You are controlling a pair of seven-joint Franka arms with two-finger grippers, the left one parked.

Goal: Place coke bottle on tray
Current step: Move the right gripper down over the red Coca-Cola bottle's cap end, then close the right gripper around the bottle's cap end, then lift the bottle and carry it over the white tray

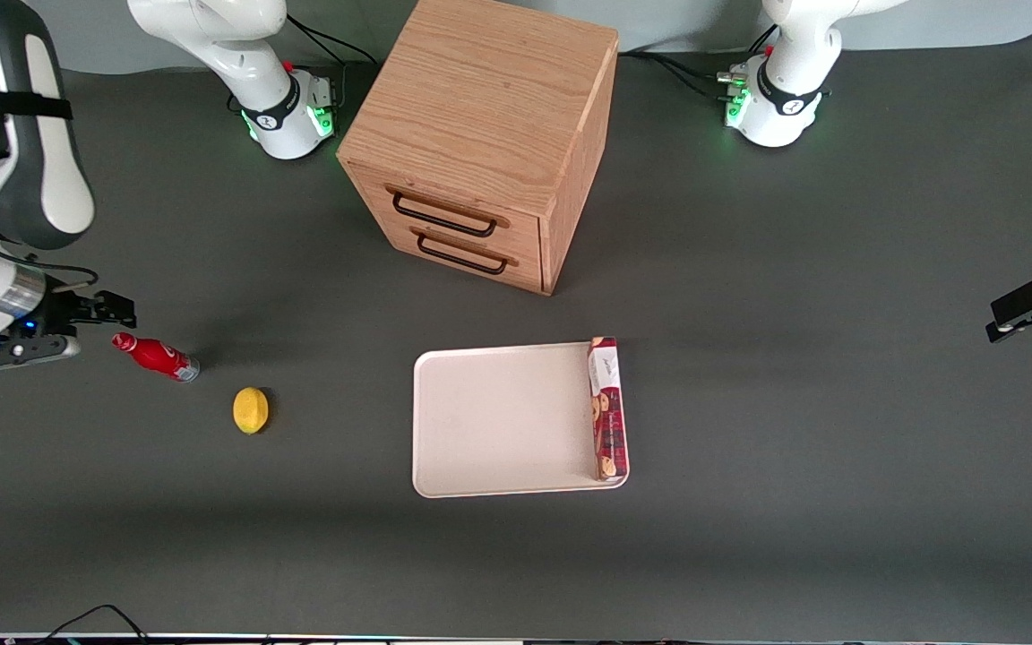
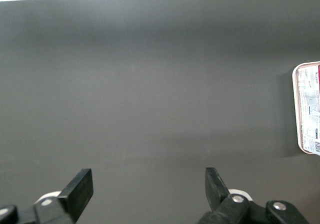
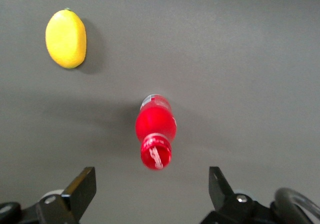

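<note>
The coke bottle (image 1: 156, 356), small and red with a red cap and silvery base, lies on its side on the dark table, toward the working arm's end. Its cap points at my gripper (image 1: 99, 324). In the right wrist view the bottle (image 3: 155, 130) lies just ahead of the gripper (image 3: 150, 190), cap first, and nothing is between the fingers. The gripper is open and hovers close to the cap without touching it. The cream-white tray (image 1: 498, 421) lies flat near the table's middle, well away from the bottle.
A yellow lemon-like fruit (image 1: 251, 410) (image 3: 66, 38) lies beside the bottle, nearer the front camera. A long red cookie box (image 1: 606, 408) lies in the tray along the edge toward the parked arm. A wooden two-drawer cabinet (image 1: 480, 134) stands farther from the camera than the tray.
</note>
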